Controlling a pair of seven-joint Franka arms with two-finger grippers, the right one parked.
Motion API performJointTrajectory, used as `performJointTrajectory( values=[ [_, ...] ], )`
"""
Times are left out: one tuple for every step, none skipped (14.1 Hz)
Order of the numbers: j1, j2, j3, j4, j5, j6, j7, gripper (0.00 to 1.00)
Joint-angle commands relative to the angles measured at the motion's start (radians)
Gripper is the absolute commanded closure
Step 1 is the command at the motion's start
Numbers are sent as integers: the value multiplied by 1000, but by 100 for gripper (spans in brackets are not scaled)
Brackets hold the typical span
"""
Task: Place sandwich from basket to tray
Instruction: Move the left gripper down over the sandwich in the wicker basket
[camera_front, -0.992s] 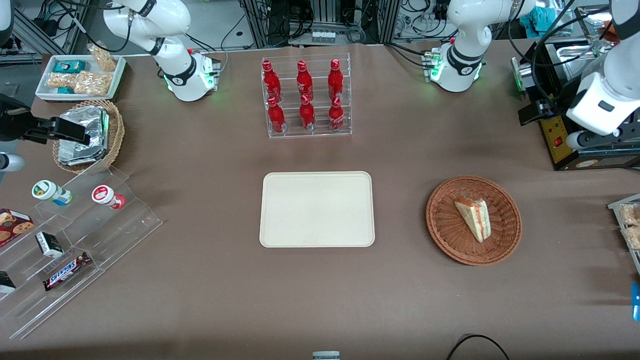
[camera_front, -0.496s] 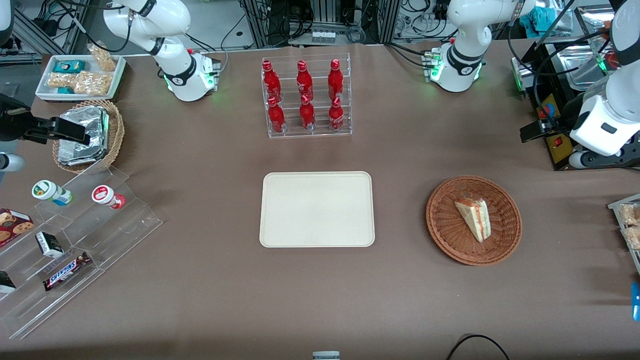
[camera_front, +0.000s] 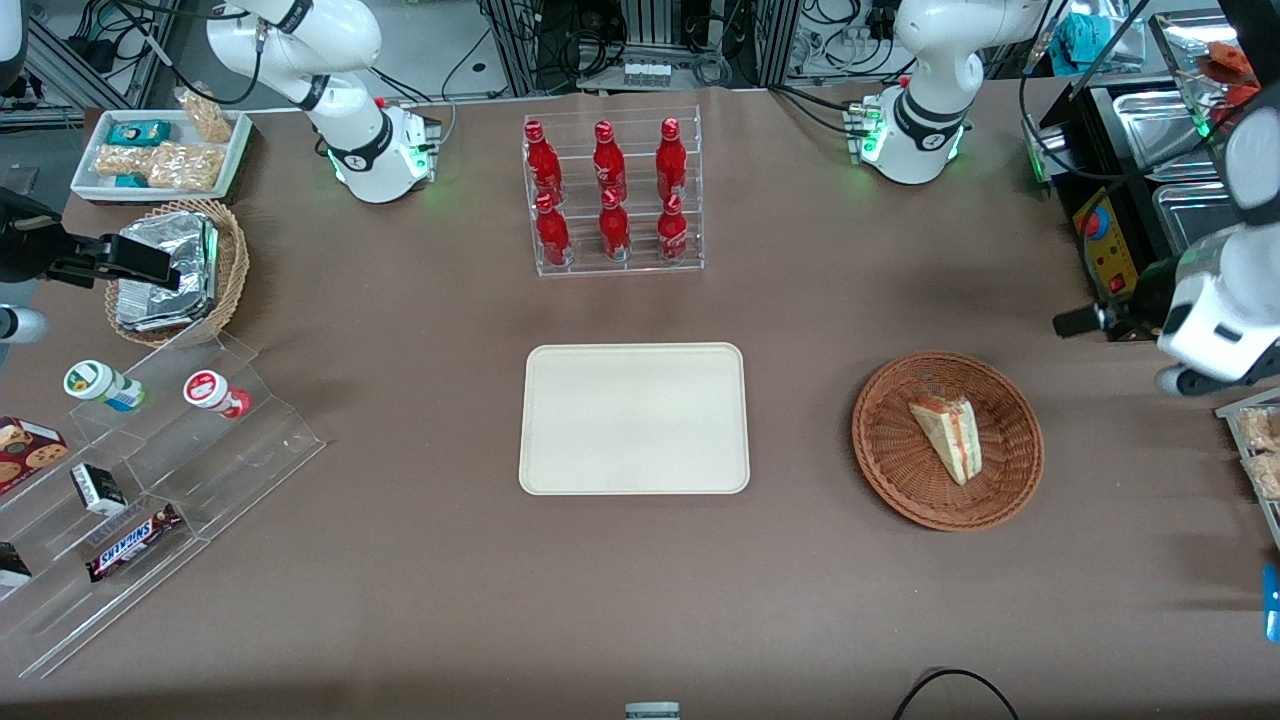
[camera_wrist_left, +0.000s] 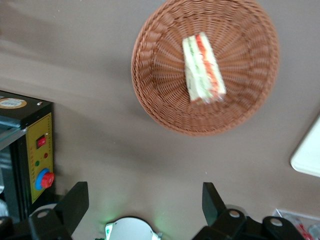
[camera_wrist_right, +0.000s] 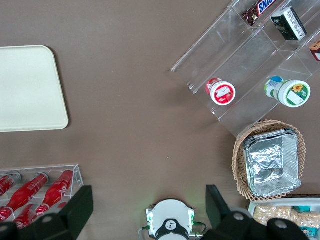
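The left arm's gripper (camera_front: 1085, 322) hangs above the bare table at the working arm's end, near the basket (camera_front: 1012, 400) but apart from it and farther from the front camera than it is; in the wrist view its two dark fingers (camera_wrist_left: 75, 200) stand wide apart with nothing between them. The sandwich (camera_front: 948, 434) lies inside the reddish-brown wicker basket, a white wedge on its side with red, orange and green layers showing along the cut edge (camera_wrist_left: 204, 68). Just beside the gripper, at the table's edge, stands a black box with a yellow panel (camera_wrist_left: 41, 159) carrying a red push button and a red switch; its lettering is too small to read. The cream tray (camera_front: 634, 418) sits in the middle of the table, well apart from the basket, with nothing on it. Farther from the front camera than the tray, a clear rack (camera_front: 612, 190) holds six red bottles with white script that cannot be made out. Toward the parked arm's end, a clear stepped display stand (camera_front: 170, 480) holds a bar reading SNICKERS (camera_front: 132, 541), a small black box (camera_front: 98, 488), a red-lidded cup (camera_front: 212, 391), a green-lidded cup (camera_front: 100, 384) and a packet picturing cookies (camera_front: 25, 450). Near it a tan wicker basket (camera_front: 232, 262) holds foil containers (camera_front: 165, 272), and a white tray (camera_front: 160, 150) holds snack packets.
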Motion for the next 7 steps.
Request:
performJointTrajectory(
  values=[
    [4, 10, 7, -113, -13, 135, 3, 0],
    [2, 10, 7, -185, -20, 244, -10, 0],
    [2, 13, 7, -234, -45, 337, -38, 0],
    [2, 34, 7, -257, -72, 417, -91, 0],
    [1, 57, 7, -259, -80, 454, -125, 0],
    [-1, 79, 5, -256, -83, 479, -133, 0],
    [-2, 93, 4, -257, -85, 501, -133, 0]
  ],
)
